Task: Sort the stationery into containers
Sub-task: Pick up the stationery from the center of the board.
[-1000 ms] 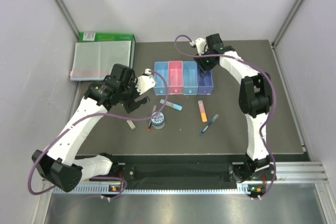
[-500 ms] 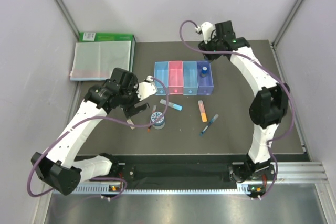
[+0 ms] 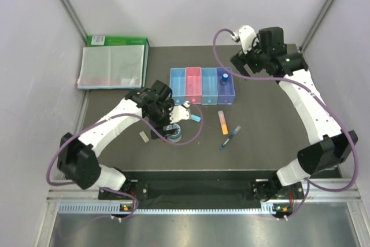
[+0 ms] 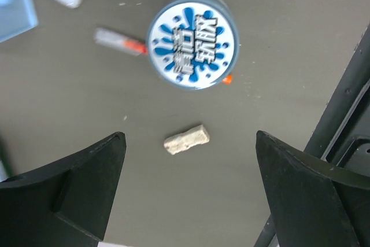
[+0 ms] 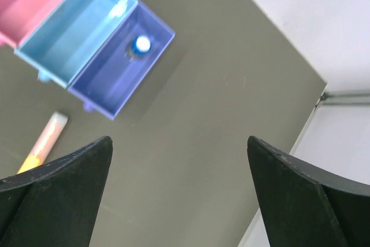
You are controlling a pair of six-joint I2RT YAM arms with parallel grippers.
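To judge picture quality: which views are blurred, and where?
Left wrist view: tape roll and eraser fairly sharp, the pen by the roll smeared. Right wrist view: purple bin and bottle slightly soft. Top view: evenly lit, no strong glare.

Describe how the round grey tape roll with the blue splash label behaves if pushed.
The round grey tape roll lies flat, so it would probably slide, not roll. Squat and rigid-looking, it seems unlikely to tip. The grey and orange-red pen beside it might get dragged along.
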